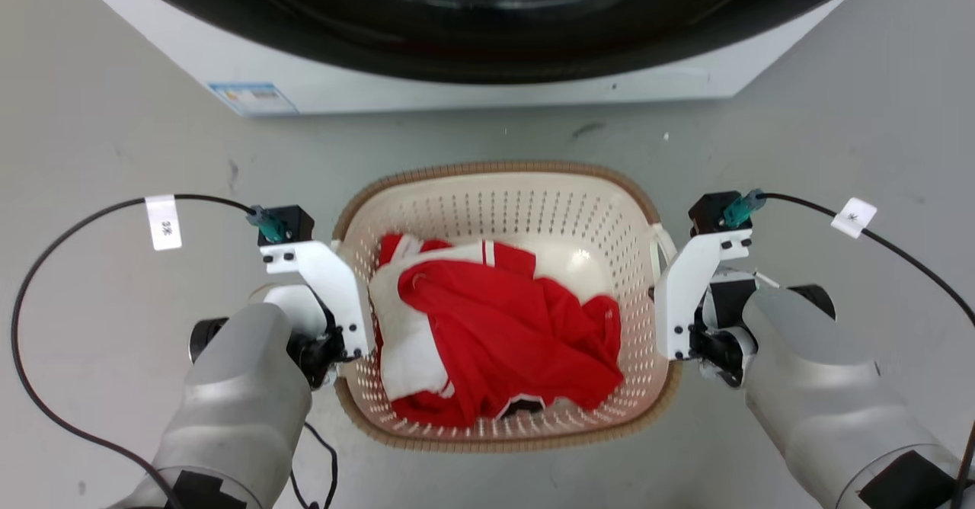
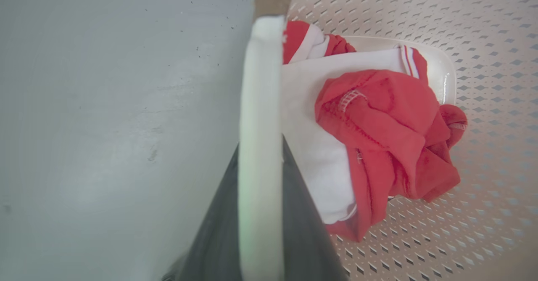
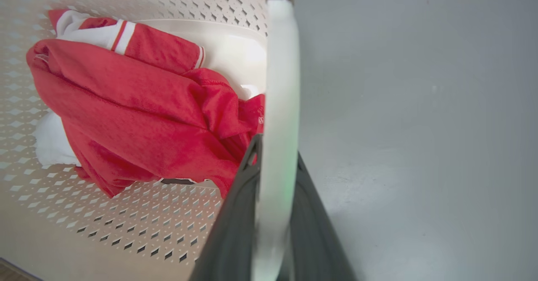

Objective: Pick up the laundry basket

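Between left hand point(image 2: 260, 146) and right hand point(image 3: 277, 148) | laundry basket point(image 1: 495, 168) | gripped both sides

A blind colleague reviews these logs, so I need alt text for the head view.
From above, a cream laundry basket holding red and white clothes sits on a grey floor before a washing machine, with the left gripper and right gripper at its two sides.
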You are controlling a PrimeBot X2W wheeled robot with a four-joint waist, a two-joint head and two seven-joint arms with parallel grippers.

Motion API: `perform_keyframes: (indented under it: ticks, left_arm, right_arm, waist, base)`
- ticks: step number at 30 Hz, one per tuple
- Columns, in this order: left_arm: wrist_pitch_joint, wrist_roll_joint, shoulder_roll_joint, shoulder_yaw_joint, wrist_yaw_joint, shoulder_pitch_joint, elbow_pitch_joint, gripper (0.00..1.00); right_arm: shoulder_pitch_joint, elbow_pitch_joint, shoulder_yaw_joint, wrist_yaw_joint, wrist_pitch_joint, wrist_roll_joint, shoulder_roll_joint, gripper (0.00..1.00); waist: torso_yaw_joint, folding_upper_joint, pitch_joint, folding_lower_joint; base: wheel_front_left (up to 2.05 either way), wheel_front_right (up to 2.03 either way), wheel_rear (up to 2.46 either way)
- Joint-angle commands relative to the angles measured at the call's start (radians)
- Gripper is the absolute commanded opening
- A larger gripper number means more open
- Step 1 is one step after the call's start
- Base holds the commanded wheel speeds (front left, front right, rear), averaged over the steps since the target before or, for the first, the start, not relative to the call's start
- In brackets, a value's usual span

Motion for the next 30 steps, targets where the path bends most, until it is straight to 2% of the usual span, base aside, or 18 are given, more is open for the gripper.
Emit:
perform_keyframes:
  ticks: [1,14,22,30]
  left_arm:
    - [0.011,-0.014,-0.035,-0.01,-0.013,0.008,-0.02,0.0]
    - [0.163,-0.093,-0.021,-0.082,-0.013,0.077,-0.025,0.0]
    - [0.195,-0.121,-0.017,-0.119,-0.013,0.128,-0.02,0.0]
    - [0.202,-0.15,-0.019,-0.133,-0.013,0.177,-0.013,0.0]
  right_arm:
    - [0.015,-0.02,0.012,0.016,0.021,0.015,0.042,0.0]
    - [0.059,0.012,0.041,0.016,0.231,0.102,0.042,0.0]
    - [0.099,0.032,0.057,0.016,0.27,0.116,0.039,0.0]
    - [0.138,0.04,0.065,0.016,0.298,0.133,0.038,0.0]
  waist:
    - [0.0,0.0,-0.082,0.0001]
    - [-0.006,0.0,-0.333,0.0001]
    - [-0.004,0.0,-0.464,0.0001]
    - [0.003,0.0,-0.53,0.0001]
  base:
    - [0.0,0.0,0.0]
    - [0.0,0.0,0.0]
    - [0.0,0.0,0.0]
    - [0.0,0.0,0.0]
